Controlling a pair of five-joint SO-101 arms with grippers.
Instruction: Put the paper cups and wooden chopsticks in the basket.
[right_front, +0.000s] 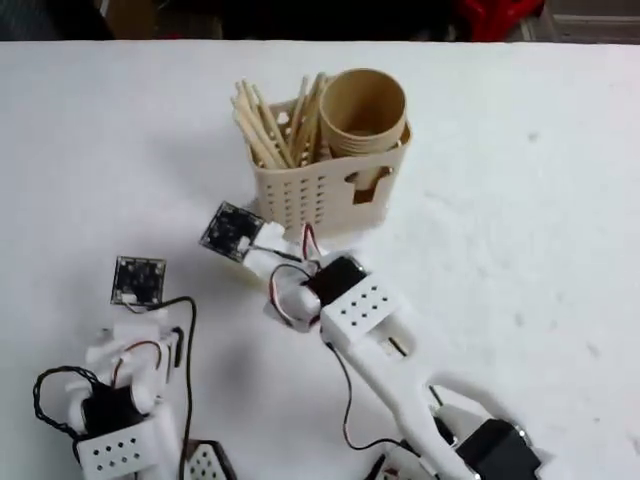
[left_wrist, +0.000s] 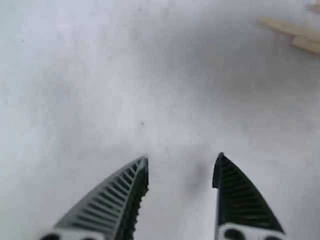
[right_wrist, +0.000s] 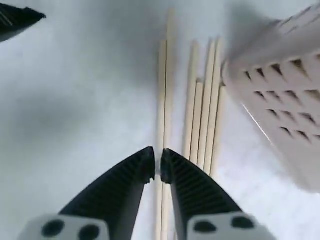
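From the high view, most of the job looks done to me. The basket (right_front: 330, 190) stands upper centre of the frame on the white tabletop (right_front: 520, 200). A stack of paper cups (right_front: 362, 105) sits nested in its right compartment and a bundle of wooden chopsticks (right_front: 270, 125) stands upright in its left one. I see no cups outside the basket.

What is left are the sticks on the tabletop. My right wrist camera shows a few loose chopsticks (right_wrist: 205, 100) lying flat side by side, just beside the basket's perforated wall, the nearest one touching or almost touching it. A chopstick pair (right_wrist: 164, 90) lies a little apart from them, on the side away from the basket.

The right tool (right_wrist: 158, 165) is narrowed to a slit with that pair running between its tips. I judge it is pinched on the pair, though the sticks look to be flat on the tabletop, not lifted. The left tool (left_wrist: 183, 156) hangs over bare tabletop, spread wide and holding nothing, with some chopstick ends (left_wrist: 295, 35) well off to one side.

By my estimate the cups are finished, and the chopsticks need several more pickups, starting with this pair.
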